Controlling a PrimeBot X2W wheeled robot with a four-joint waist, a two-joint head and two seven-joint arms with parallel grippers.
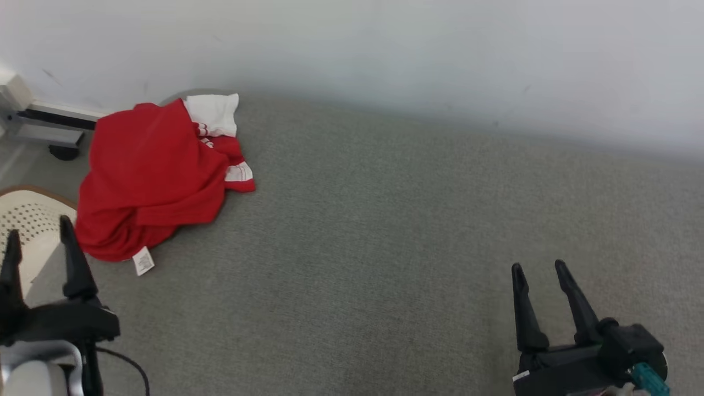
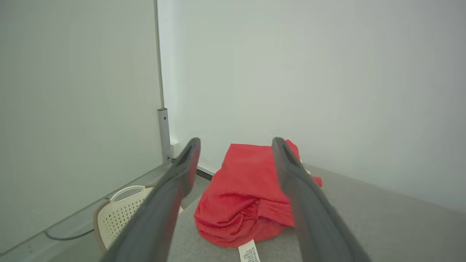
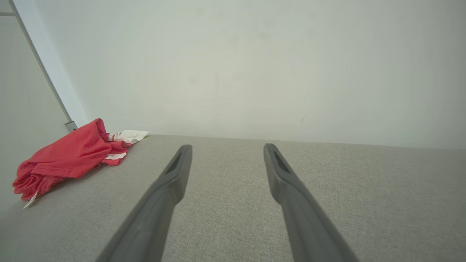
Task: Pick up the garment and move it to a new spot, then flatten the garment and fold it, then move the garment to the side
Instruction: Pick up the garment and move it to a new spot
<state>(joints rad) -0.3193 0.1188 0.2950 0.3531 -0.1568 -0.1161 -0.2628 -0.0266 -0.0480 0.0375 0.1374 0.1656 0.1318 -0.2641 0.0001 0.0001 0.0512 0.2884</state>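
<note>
A red garment with white trim and a white label lies crumpled at the far left of the grey surface, close to the wall. In the left wrist view the garment sits just beyond my fingers. In the right wrist view the garment lies far off to the left. My left gripper stands open at the lower left, a short way in front of the garment's near edge, holding nothing. My right gripper stands open at the lower right over bare surface, far from the garment.
A cream perforated basket sits below the surface's left edge, behind my left gripper; the left wrist view also shows the basket. A white wall runs along the far side. A metal frame with a wheel stands at the far left.
</note>
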